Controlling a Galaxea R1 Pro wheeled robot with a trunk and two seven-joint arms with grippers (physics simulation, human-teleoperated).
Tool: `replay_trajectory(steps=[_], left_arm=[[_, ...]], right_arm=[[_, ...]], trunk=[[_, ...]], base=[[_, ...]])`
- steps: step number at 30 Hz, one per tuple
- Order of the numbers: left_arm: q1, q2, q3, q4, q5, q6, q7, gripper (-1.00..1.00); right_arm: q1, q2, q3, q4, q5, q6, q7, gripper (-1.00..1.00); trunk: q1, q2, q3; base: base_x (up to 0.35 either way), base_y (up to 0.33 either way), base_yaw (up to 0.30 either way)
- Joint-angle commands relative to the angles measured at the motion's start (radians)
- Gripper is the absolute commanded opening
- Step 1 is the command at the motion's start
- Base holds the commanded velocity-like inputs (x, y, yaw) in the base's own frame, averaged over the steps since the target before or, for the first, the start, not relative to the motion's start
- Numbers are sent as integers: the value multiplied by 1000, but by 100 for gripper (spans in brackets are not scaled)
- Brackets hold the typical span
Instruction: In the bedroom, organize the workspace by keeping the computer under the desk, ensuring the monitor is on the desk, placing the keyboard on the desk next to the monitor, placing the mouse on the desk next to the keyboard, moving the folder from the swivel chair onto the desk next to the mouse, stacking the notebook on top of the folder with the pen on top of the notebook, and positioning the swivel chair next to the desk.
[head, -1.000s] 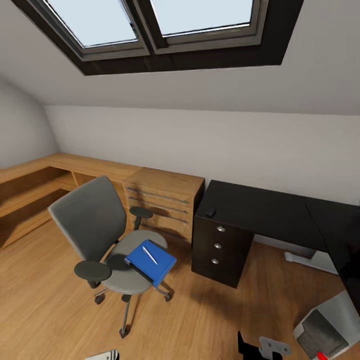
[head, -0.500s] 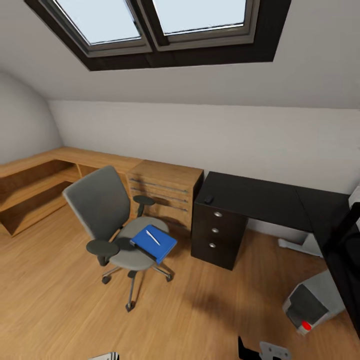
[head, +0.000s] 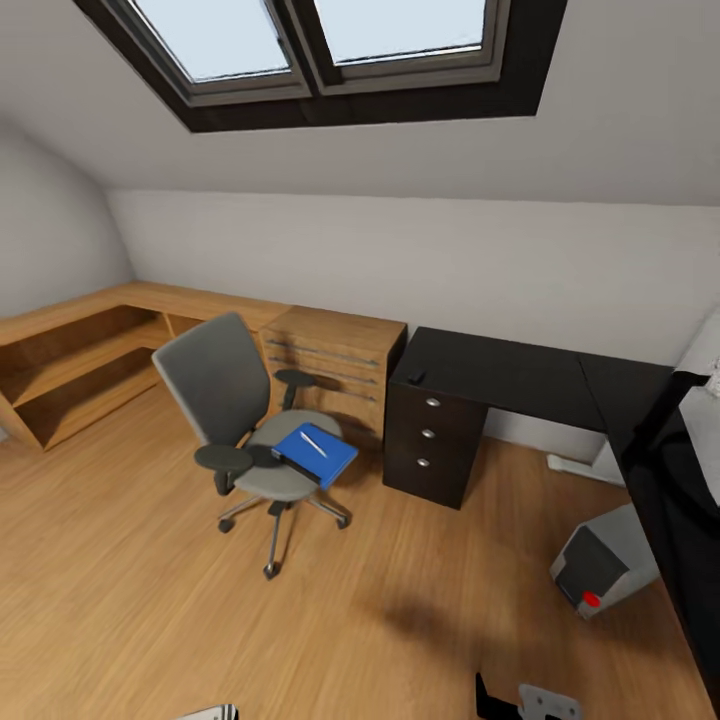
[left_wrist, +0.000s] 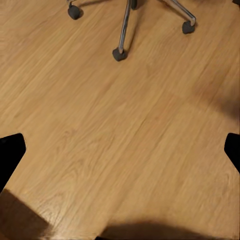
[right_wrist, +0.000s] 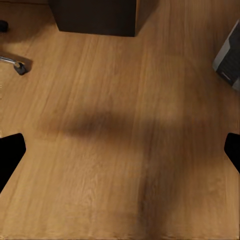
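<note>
Swivel chair (head: 240, 420) on open wood floor (head: 130, 600), blue folder (head: 315, 454) and pen (head: 313, 443) on its seat — black desk (head: 520, 375) beside. Computer (head: 597, 572) lies tilted near the desk's edge. Left gripper (left_wrist: 120, 150) and right gripper (right_wrist: 120, 150) — fingers spread apart, empty.

Black fingertips (left_wrist: 11, 155) at wrist-view edges; grey bracket (head: 548, 700), black housing
</note>
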Motion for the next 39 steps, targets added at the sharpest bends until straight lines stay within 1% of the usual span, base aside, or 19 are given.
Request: replay_trajectory(steps=[1, 8, 13, 15, 24, 27, 31, 34, 35, 39], left_arm=[[0, 0, 0, -2, 8, 5, 2, 100], [0, 0, 0, -2, 8, 5, 1, 100], [0, 0, 0, -2, 8, 5, 2, 100], [0, 0, 0, -2, 8, 5, 2, 100], [0, 0, 0, -2, 8, 5, 1, 100], [0, 0, 0, -2, 9, 5, 2, 100], [0, 0, 1, -2, 9, 5, 2, 100], [0, 0, 1, -2, 9, 5, 3, 100], [0, 0, 2, -2, 9, 4, 3, 100], [0, 0, 2, -2, 9, 4, 3, 100]], right_arm=[[0, 1, 3, -1, -9, -4, -5, 100], [0, 5, 3, 17, -7, -6, -5, 100], [0, 6, 3, 21, 5, -12, -5, 100], [0, 6, 3, 27, 10, -33, -4, 100], [0, 7, 3, 42, 18, -59, -3, 100], [0, 10, 3, 43, 31, -73, -3, 100], [0, 18, 3, 49, 59, -107, -3, 100], [0, 23, 4, 68, 69, -115, -3, 100], [0, 28, 4, 78, 78, -119, -3, 100], [0, 33, 5, 86, 99, -123, -3, 100]], trunk=[[0, -1, -2], [0, -1, -13], [0, -1, -19], [0, -1, -19], [0, -1, -17], [0, -1, -14], [0, -1, -9], [0, -1, -5], [0, -1, -3], [0, -1, 3]], base=[[-335, 110, 0], [-335, 127, 0], [-335, 124, 0], [-335, 87, 0], [-335, 27, -20], [-334, 3, -100], [-264, 1, -126], [-111, 0, -111], [-38, 0, -84], [-21, 0, -73]])
